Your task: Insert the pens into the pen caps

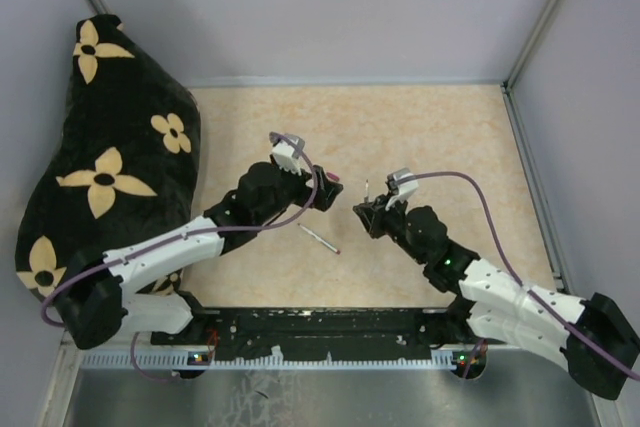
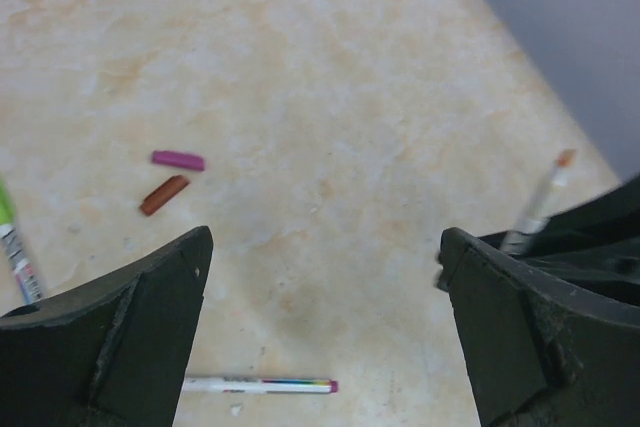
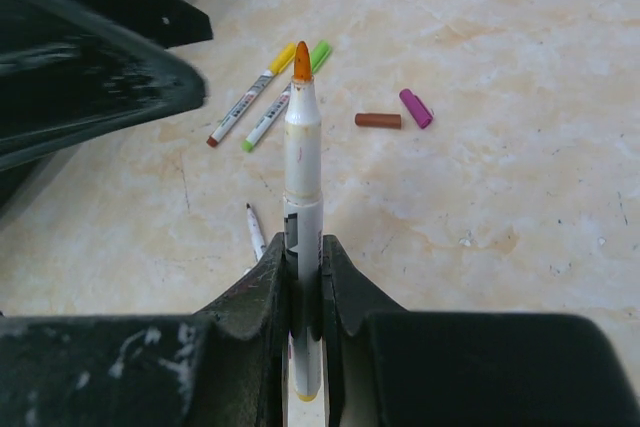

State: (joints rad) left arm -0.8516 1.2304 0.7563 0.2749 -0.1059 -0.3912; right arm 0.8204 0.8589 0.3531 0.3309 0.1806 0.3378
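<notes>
Right fingers (image 3: 305,282) pinching an orange-tipped pen (image 3: 302,197) upright above mid-surface. Left fingers (image 2: 325,312) spread wide, holding nothing. On the surface (image 2: 330,57) beyond: dark red cap (image 3: 378,120) and magenta cap (image 3: 416,108) side by side, two capped pens (image 3: 262,97), another pen (image 2: 260,385) lying flat.

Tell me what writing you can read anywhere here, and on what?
Nothing can be read.
Two capped pens: dark print along the barrels, too blurred to read.
Pen lying under the left gripper: coloured marks, unreadable.
Pen in the right gripper: dark print partly visible, unreadable.
</notes>
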